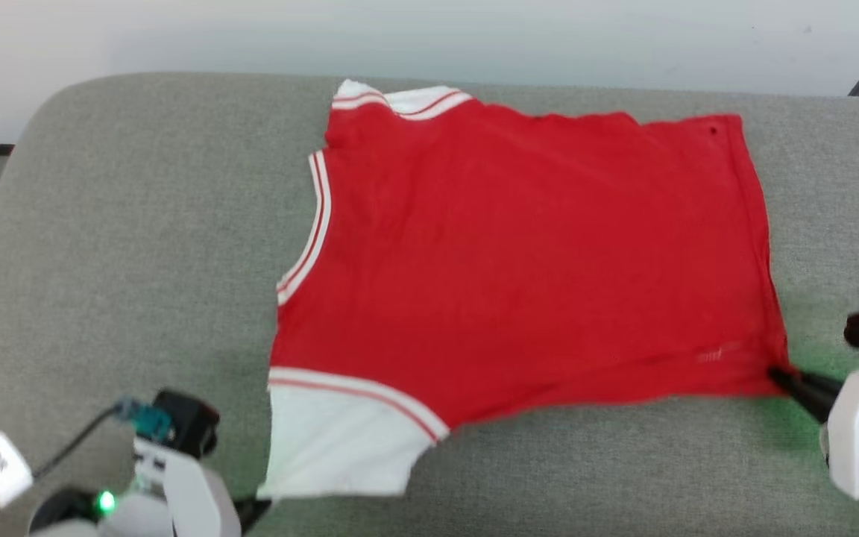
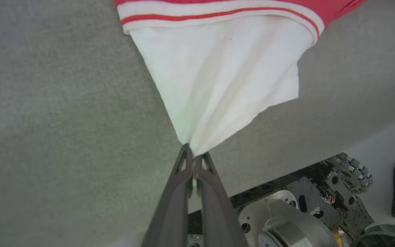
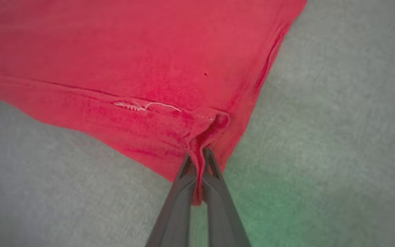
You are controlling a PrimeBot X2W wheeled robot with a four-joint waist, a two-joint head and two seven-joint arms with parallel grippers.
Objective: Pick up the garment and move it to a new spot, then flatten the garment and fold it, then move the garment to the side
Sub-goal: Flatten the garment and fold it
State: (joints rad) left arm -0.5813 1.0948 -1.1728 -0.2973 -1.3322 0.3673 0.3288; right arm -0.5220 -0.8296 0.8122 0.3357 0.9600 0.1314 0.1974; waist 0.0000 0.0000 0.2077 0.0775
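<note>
Currently your left hand pinches the corner of the white sleeve; the garment lies flat on the grey surface, lengthwise across you, collar left, hem right, where your right hand pinches its near corner.

the garment is red with white, red-striped trim; upholstery seems grey-green.

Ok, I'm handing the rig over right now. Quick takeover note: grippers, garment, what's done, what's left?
Left gripper: shut on the corner of the garment's near white sleeve.
Right gripper: shut on the near red hem corner.
Garment: spread nearly flat on the grey cushion, plain red side up, neckline toward the robot's left.
Done: apparently placed and pulled flat.
Left: fold it, then move it aside.
</note>
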